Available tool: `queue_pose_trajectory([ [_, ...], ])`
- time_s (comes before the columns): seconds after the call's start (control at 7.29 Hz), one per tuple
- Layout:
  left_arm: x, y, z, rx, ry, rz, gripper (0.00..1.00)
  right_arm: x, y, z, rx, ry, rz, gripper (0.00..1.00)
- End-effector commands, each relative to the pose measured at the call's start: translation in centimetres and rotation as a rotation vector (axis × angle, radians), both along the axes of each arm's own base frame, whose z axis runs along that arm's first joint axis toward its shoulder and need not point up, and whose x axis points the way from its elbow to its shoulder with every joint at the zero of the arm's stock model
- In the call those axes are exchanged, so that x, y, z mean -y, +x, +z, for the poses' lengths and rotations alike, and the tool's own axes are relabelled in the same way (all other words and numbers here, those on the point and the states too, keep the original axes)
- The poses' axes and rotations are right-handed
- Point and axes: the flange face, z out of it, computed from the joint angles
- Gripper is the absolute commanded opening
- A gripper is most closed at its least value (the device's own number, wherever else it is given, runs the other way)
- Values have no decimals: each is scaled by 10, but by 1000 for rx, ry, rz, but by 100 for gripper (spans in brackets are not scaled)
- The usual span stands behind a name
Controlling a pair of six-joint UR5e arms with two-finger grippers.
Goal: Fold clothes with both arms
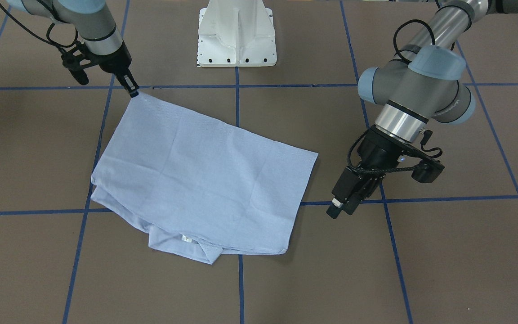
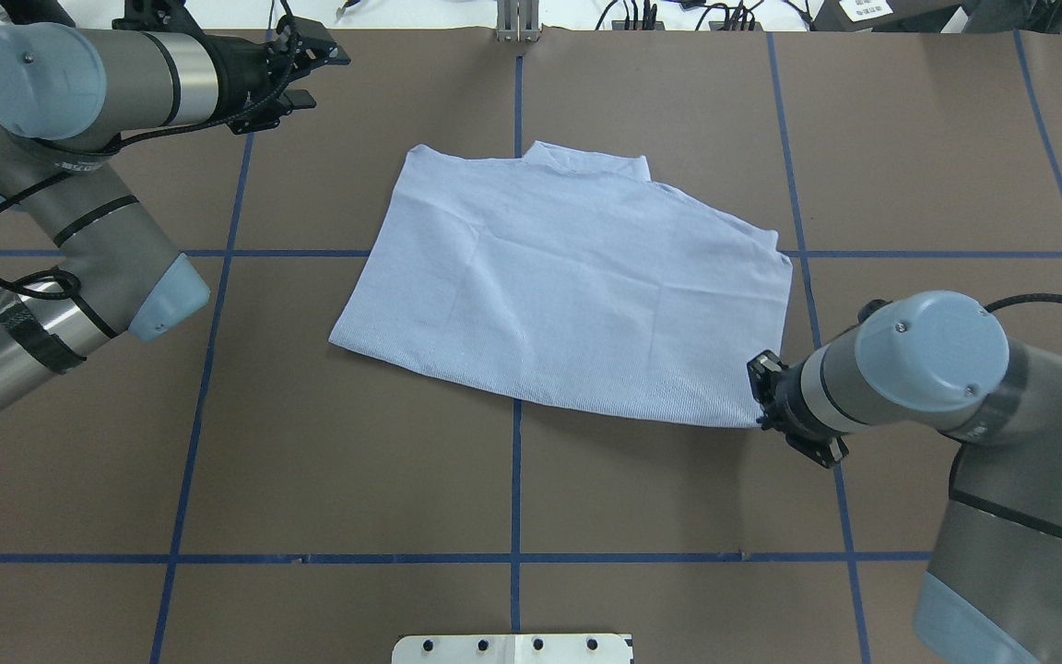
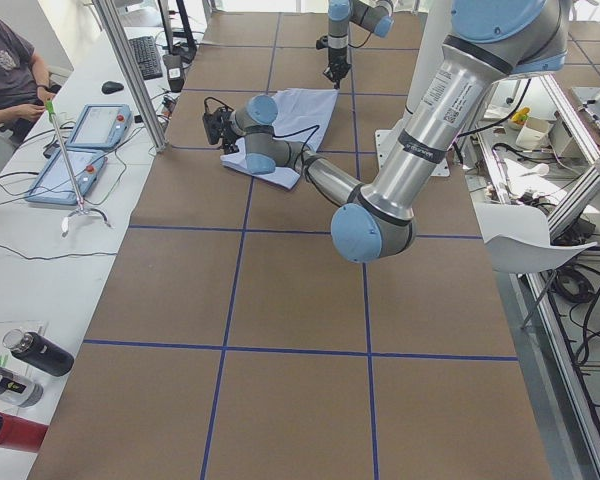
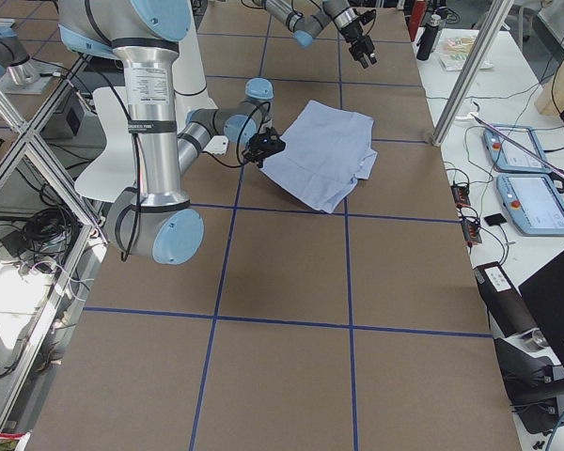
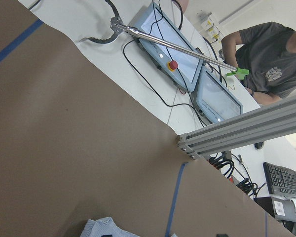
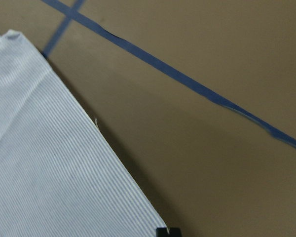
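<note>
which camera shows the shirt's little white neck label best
Exterior front-facing: the neck label shows as a small white tab by the collar, at the shirt edge nearest that camera. Overhead shows the collar but no label. Both side views show the shirt too small to tell. The wrist views catch only striped fabric.

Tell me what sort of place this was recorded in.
Probably a robotics lab workcell: two teach pendants on a side bench, aluminium frame posts, and a tape-gridded table holding the shirt.
</note>
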Motion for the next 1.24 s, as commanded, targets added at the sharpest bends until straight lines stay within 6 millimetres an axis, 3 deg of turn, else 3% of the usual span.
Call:
queue_pose_trajectory([
  [0.0,-37,17,-33,-94,-13,71,76,-89,-19,-10,-4,-160,-214,0],
  [0.14,-59,28,-47,-117,-20,118,77,-110,-28,-12,-25,-208,-212,99],
  [0.27,-93,45,-33,-84,-66,166,77,-102,-21,-20,-9,-217,-181,100],
  [0.41,-111,41,-27,-55,-98,182,77,-73,-7,-21,5,-221,-115,100],
  [0.55,-129,59,-15,18,-164,214,77,-39,1,-25,25,-200,-46,100],
  [0.69,-135,71,-8,79,-214,221,77,39,10,-37,73,-103,33,100],
  [0.82,-146,80,12,126,-215,191,77,97,8,-35,75,3,41,100],
  [0.96,-163,91,33,161,-221,191,77,151,17,-25,57,88,41,100],
  [1.1,-187,110,39,182,-199,224,76,183,33,-9,32,182,10,100],
])
